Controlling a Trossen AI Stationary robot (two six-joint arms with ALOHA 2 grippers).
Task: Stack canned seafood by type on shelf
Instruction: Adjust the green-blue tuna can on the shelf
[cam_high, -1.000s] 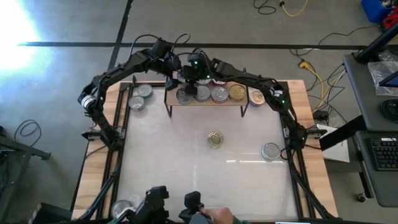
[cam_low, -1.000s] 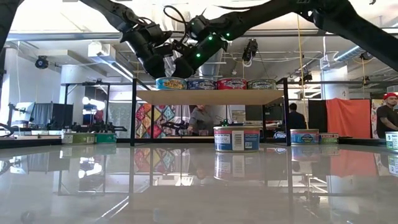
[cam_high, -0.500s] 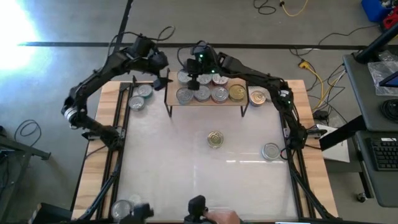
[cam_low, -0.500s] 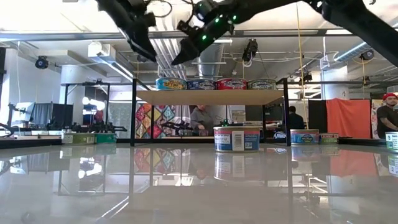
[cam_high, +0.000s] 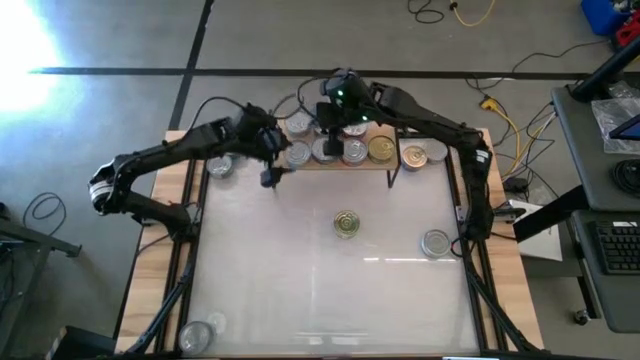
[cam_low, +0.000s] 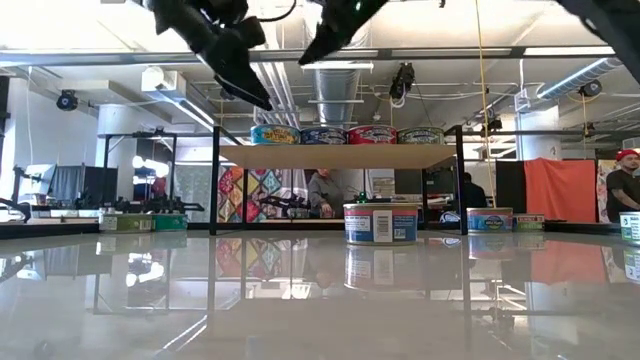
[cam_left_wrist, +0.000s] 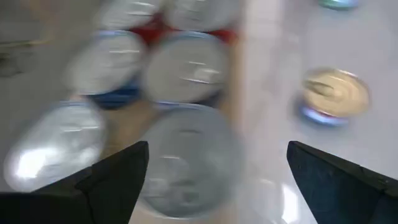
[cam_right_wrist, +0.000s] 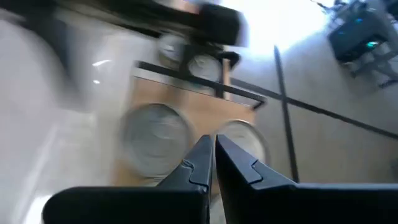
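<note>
A: Which step is in hand?

B: Judged from the layout, this is an interval between placements. Neither end effector holds a tin. The left end effector is spread and empty, above the shelf's left end. The right end effector has its fingers pressed together, with nothing between them, and hangs over the shelf's rear edge.

A: List the tins, near to far.

B: One silver tin sits at the near left corner of the tabletop. A silver tin lies near the right edge. A gold-topped tin stands near the centre. Farther off, the shelf carries two rows of tins. More tins rest on the tabletop beside each end of the shelf.

A: What does the next move call for?

B: Probably a descent on a loose tin of a type already on the shelf, with the fingers spread across its diameter. The grip must be level so that the tin seats flat.

A: Materials?

B: The tins are short metal cylinders with smooth lids and paper-banded sides. The shelf is a light-wood board on thin black legs. The tabletop is white, glossy and reflective.
</note>
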